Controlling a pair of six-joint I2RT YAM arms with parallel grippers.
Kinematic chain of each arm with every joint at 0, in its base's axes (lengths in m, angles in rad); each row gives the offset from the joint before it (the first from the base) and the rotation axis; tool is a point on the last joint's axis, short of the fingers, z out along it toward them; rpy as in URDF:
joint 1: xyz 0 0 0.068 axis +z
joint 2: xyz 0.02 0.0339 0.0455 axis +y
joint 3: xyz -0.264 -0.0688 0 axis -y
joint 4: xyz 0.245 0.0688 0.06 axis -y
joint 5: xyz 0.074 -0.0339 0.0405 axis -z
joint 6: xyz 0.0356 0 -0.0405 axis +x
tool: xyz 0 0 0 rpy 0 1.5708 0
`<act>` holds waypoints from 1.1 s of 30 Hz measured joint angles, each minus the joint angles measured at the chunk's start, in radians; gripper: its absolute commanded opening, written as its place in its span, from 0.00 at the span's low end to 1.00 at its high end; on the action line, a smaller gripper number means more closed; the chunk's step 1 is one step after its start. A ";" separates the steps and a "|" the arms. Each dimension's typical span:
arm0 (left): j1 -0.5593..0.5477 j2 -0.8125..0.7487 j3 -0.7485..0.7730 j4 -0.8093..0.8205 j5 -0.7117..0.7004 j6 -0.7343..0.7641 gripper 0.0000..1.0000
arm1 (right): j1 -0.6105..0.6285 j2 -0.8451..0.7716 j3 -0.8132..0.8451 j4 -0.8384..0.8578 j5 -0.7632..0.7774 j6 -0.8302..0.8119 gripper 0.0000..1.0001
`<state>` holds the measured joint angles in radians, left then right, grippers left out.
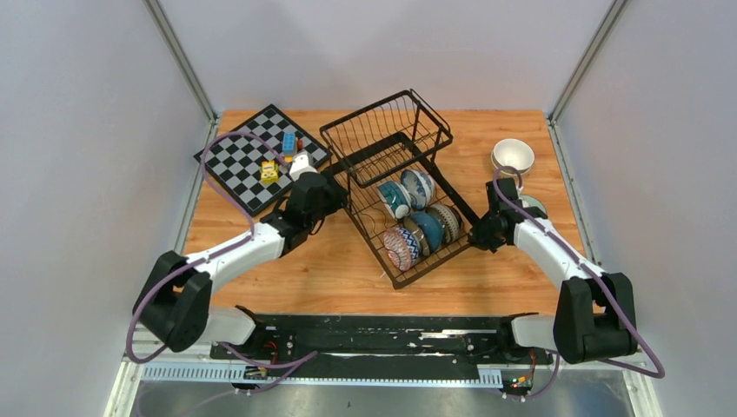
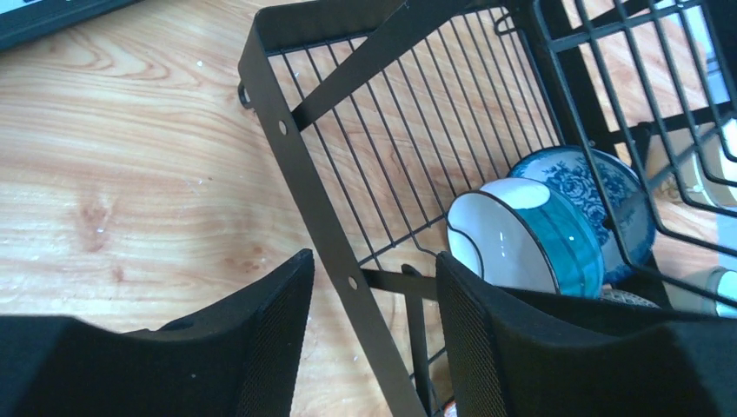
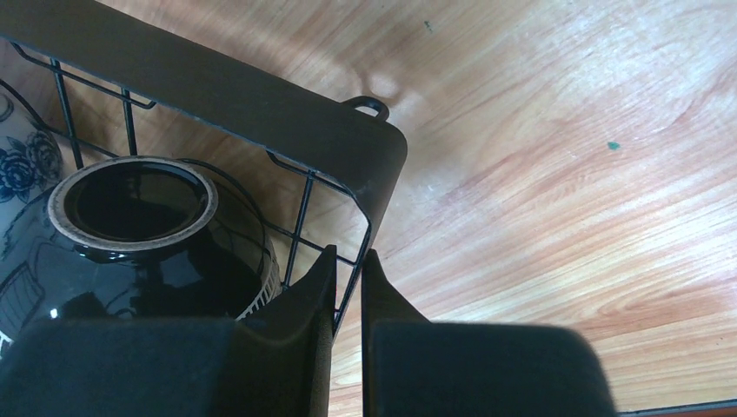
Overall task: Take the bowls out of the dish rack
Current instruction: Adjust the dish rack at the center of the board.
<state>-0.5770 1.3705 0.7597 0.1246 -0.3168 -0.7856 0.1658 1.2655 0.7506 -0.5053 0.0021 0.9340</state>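
**Left wrist view: jaws straddle the rack rim, snag risk on both sides**

The left gripper [image 2: 374, 287] stands with its jaws apart and the flat rim bar of the dish rack [image 2: 315, 208] running up between them. It holds nothing. The right gripper [image 3: 348, 278] is pinched together on a thin upright wire at the rack's near right corner.

In the top external view, at least 6 bowls [image 1: 421, 221] stand on edge inside the rack, leaning on one another. Another 3 are already out on the table [image 1: 330, 261]: a white bowl [image 1: 513, 155] stacked on another at the far right and a pale bowl [image 1: 533, 205] just beside the right arm.

Likely trouble:
- If the left arm swings sideways without lifting first, a finger probably hooks the rim and drags the rack, and the leaning bowls tip or knock together.
- The right grip sits on 1 slim wire, so a pull may slip off it or twist the rack about that corner.
- The teal bowl [image 2: 530, 243] sits close to the inner left finger and touches a blue patterned bowl [image 2: 608, 187], so a reach for it could jostle both.

Room to move: bare wood lies open in front of the rack and to its near left. The chessboard [image 1: 239, 165] with its toy blocks [image 1: 269, 171] crowds the left arm's far side. The 3 unloaded bowls narrow the right side.
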 measured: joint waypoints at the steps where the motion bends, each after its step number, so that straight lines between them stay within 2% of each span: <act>1: -0.001 -0.024 -0.013 -0.003 -0.002 0.000 0.63 | 0.000 0.002 0.000 0.004 0.000 0.002 0.00; 4: -0.001 -0.092 -0.055 -0.014 -0.003 -0.008 0.69 | 0.005 0.005 0.000 0.019 0.000 0.001 0.01; 11: -0.016 -0.225 -0.136 -0.074 0.041 -0.043 0.85 | 0.018 0.005 -0.002 0.039 -0.014 -0.055 0.37; 16: -0.034 -0.323 -0.179 -0.154 0.049 -0.063 0.95 | 0.036 -0.028 -0.002 0.049 -0.088 -0.133 0.49; 23: -0.164 -0.381 -0.186 -0.217 0.016 -0.061 0.95 | 0.037 -0.066 0.008 0.041 -0.096 -0.235 0.63; 27: -0.239 -0.318 -0.187 -0.200 -0.014 -0.066 0.94 | 0.037 -0.093 0.031 0.011 -0.091 -0.291 0.67; 33: -0.258 -0.172 -0.186 -0.145 -0.044 -0.088 0.86 | 0.042 -0.156 0.062 -0.006 -0.062 -0.358 0.68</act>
<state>-0.8349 1.1988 0.5735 -0.0208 -0.3607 -0.8738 0.2077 1.1099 0.8124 -0.5117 -0.0597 0.5758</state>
